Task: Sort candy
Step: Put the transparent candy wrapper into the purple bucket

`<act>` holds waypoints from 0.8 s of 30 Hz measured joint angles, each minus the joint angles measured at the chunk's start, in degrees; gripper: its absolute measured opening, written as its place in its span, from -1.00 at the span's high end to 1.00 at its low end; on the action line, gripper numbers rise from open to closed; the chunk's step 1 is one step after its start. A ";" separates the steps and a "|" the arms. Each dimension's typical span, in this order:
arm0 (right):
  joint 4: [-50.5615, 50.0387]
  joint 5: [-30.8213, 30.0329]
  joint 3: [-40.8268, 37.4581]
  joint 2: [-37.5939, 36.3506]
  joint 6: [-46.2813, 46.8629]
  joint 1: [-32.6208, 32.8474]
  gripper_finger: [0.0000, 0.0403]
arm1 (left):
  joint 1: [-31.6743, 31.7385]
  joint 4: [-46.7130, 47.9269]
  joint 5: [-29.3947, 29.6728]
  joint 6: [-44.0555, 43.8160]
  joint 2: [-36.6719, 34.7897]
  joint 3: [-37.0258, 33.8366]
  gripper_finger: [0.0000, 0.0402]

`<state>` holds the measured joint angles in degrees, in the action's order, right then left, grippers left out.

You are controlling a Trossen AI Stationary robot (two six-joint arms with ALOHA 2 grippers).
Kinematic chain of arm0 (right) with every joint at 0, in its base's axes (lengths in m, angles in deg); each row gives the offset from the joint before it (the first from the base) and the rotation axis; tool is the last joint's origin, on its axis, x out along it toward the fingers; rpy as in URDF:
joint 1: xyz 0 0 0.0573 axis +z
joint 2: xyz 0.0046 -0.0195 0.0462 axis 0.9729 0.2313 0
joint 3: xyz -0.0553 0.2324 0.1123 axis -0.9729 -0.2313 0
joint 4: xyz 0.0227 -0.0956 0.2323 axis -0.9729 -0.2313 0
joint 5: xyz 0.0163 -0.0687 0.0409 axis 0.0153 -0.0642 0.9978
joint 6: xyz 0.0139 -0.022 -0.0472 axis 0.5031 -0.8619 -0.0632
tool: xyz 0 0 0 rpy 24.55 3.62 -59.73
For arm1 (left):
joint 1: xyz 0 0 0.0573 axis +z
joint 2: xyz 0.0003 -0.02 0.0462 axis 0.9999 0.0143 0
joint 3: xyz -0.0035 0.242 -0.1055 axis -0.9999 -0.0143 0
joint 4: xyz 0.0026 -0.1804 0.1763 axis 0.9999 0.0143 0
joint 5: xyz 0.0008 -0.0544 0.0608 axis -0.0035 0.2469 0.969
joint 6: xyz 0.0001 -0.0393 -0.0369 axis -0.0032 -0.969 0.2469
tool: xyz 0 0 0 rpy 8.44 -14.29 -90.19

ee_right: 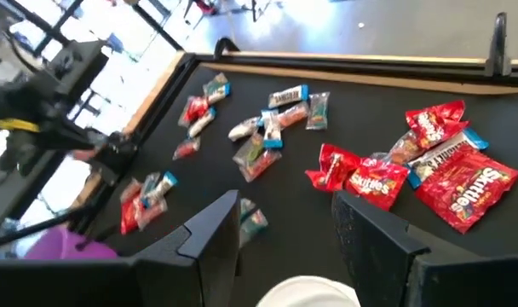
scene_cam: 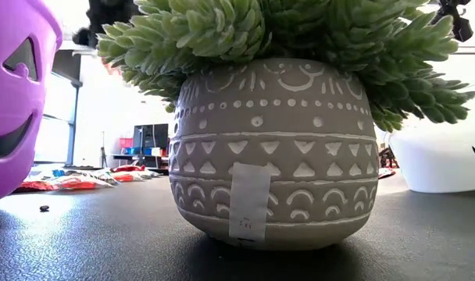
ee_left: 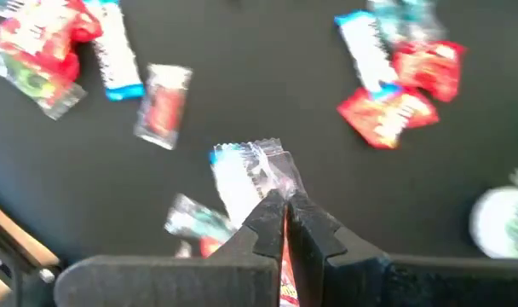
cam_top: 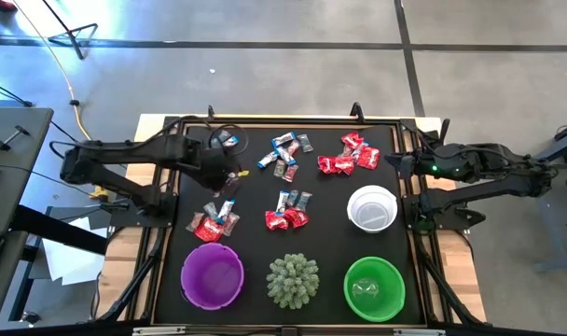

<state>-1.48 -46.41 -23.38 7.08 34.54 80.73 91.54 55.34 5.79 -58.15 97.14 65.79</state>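
Overhead, the black tabletop [cam_top: 255, 201] carries the candy in several loose clusters: a far middle group of blue-and-white and grey pieces [cam_top: 285, 154], a far right group of red packets [cam_top: 349, 157], a middle group of red and blue pieces [cam_top: 288, 213], and a near left group [cam_top: 214, 222] just beyond the purple bowl [cam_top: 212, 277]. Along the near edge stand, from left to right, the purple bowl, a spiky pale-green plant [cam_top: 293, 279] and a green bowl [cam_top: 374, 288]; a white bowl [cam_top: 372, 208] sits just beyond the green one. The left gripper [cam_top: 232, 175] reaches in from the left side and is positioned between the far middle cluster and the near left cluster. In the left wrist view its fingers [ee_left: 267, 223] are pressed together, pinching the crimped end of a blue-and-white wrapped candy [ee_left: 246, 170]; that piece is clear of the tabletop. The right gripper [cam_top: 393, 161] waits at the right edge of the tabletop, near the red packets; in the right wrist view its fingers [ee_right: 212, 230] stand wide apart with nothing between them, above the rim of the white bowl. In the low view the plant's patterned grey pot [scene_cam: 273, 152] fills the foreground, with the purple bowl at the left margin.
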 joint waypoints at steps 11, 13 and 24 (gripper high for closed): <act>-1.65 5.78 0.00 0.00 -1.70 -0.01 0.09 | -22.49 -0.53 -13.15 -29.15 0.64 3.55 1.00; -1.67 6.21 0.00 0.00 -1.64 0.00 0.09 | -26.52 -1.36 -12.80 -34.72 1.04 3.57 1.00; -1.62 6.17 0.00 0.00 -0.26 0.00 0.09 | -38.29 3.72 -5.60 -35.29 8.21 3.57 0.98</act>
<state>-3.10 -40.24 -23.38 7.08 34.28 80.73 53.25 59.07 0.19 -93.44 105.35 69.36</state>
